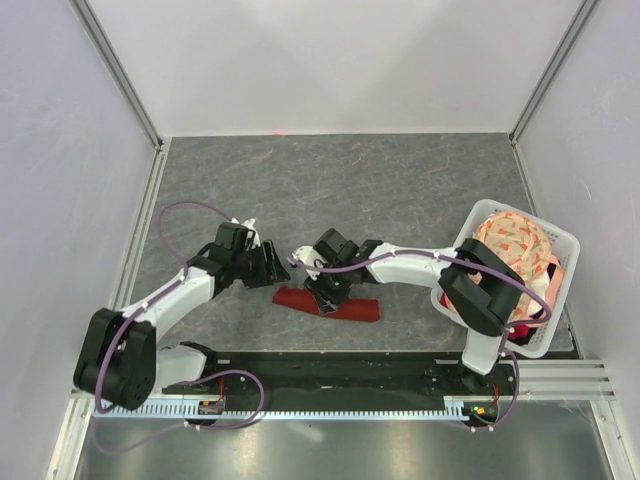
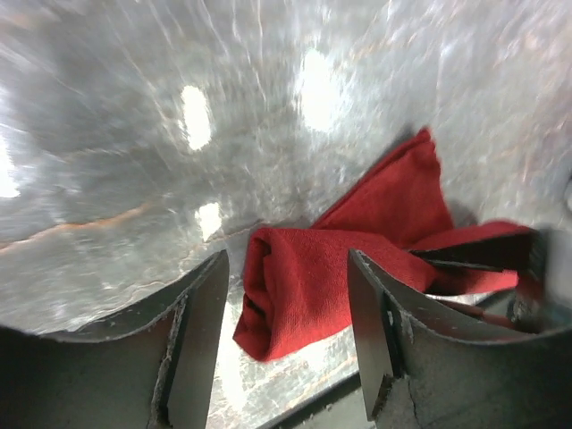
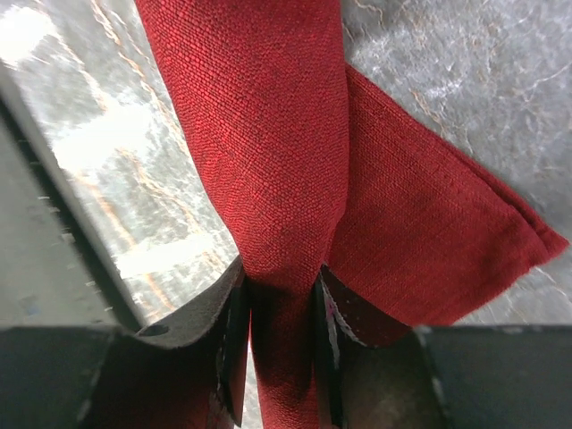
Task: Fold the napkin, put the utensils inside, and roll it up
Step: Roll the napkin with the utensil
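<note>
The dark red napkin point(image 1: 345, 306) lies rolled on the grey table near the front edge. In the left wrist view its rolled end point(image 2: 295, 290) lies between my open left fingers, not touched by them. My left gripper point(image 1: 283, 270) hovers open at the napkin's left end. My right gripper point(image 1: 322, 293) is shut on the rolled part of the napkin point(image 3: 268, 161), with a loose flat flap point(image 3: 429, 241) spreading to the right. The spoon is not visible in any view.
A white basket point(image 1: 560, 245) at the right edge holds a peach-and-cream floral cloth point(image 1: 515, 245). A black strip point(image 1: 330, 365) runs along the table's near edge, close to the napkin. White walls enclose the left, back and right.
</note>
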